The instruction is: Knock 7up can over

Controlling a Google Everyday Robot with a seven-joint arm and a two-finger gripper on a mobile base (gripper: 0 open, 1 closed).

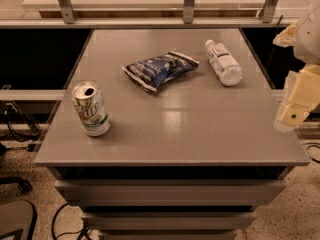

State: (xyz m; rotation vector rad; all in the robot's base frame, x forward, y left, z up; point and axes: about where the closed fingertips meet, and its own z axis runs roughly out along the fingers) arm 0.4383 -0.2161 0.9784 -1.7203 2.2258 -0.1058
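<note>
Now the 7up can [91,109] stands upright, gripper [296,104] beside the table [200,139] right edge, open and empty.

Table [170,134]: bore three things, each apart from the others.
7up can [91,109]: stood upright at 8 o'clock from the middle, near the left edge.
Snack bag [160,69]: lay at 12 o'clock, just behind the middle.
Water bottle [224,62]: lay on its side at 2 o'clock.
Gripper [292,115]: hung at 3 o'clock, beyond the right edge.
</note>
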